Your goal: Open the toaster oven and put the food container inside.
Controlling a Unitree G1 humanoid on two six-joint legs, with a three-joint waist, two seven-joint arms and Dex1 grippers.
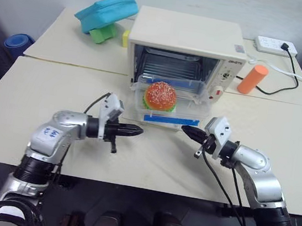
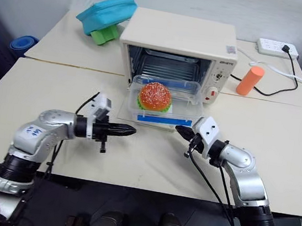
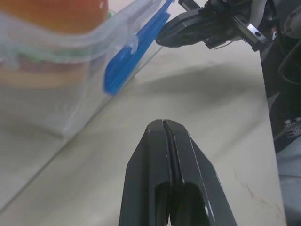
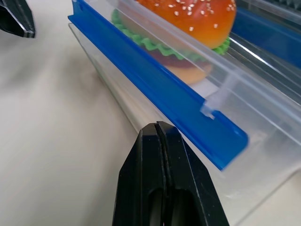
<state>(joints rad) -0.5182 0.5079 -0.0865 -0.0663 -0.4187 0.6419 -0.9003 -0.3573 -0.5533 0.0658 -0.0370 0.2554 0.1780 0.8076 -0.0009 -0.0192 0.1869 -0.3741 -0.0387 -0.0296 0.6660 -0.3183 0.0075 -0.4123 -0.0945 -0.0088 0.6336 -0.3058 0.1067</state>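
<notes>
Left eye view: food container (image 1: 170,101) rests on the toaster oven (image 1: 186,48) door. We judge it light, rigid, slippery; press its sides. Left gripper (image 1: 137,129), seven o'clock, right gripper (image 1: 186,130), five o'clock, both closed, empty.

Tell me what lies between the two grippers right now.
Bare tabletop between the left gripper and right gripper, seen in the left eye view; the food container sits just beyond.

food container (image 1: 172,102) on lowered door before toaster oven (image 1: 185,39), between both hands
</notes>
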